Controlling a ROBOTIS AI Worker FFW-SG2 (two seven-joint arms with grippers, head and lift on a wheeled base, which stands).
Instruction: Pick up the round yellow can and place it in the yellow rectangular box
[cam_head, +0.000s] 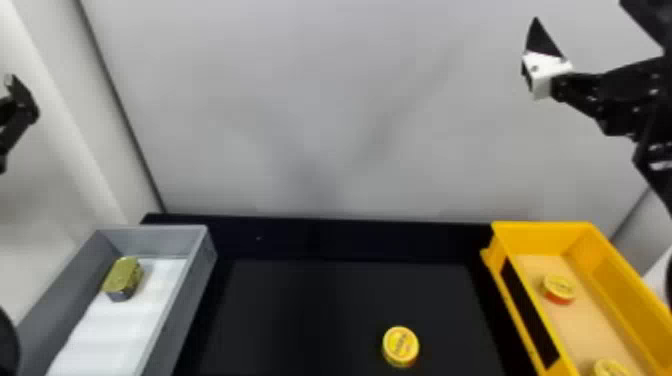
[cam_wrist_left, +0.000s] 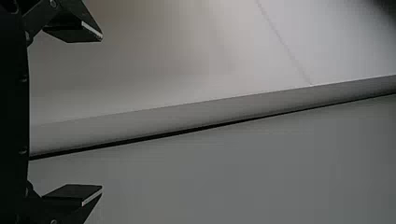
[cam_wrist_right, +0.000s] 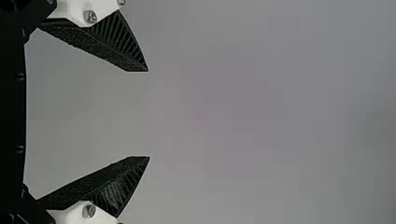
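Three round yellow cans show: one lies loose on the table, two in the yellow box. The loose can (cam_head: 400, 345) is flat, lid up, on the black table (cam_head: 320, 295), right of its middle, between the two boxes and well apart from both. Left of it, along the table's left side, stands the gray box (cam_head: 196, 280) with a white liner (cam_head: 120, 325); a gold tin (cam_head: 124, 276) sits near its far left corner, partly on the liner. The yellow box (cam_head: 542, 232) runs along the table's right side. Inside, one can (cam_head: 559, 287), its side orange-red below the lid, stands near the left wall, toward the far end; another (cam_head: 610, 369) is nearer, cut off by the view's bottom edge.

Both pincers are up off the table. The right gripper (cam_head: 546, 72) hangs before the gray wall (cam_head: 320, 110), high above the far end of the yellow box, its jaws wide apart with nothing between them. The left gripper (cam_head: 20, 102) is at the head view's left edge, also spread wide and holding nothing.
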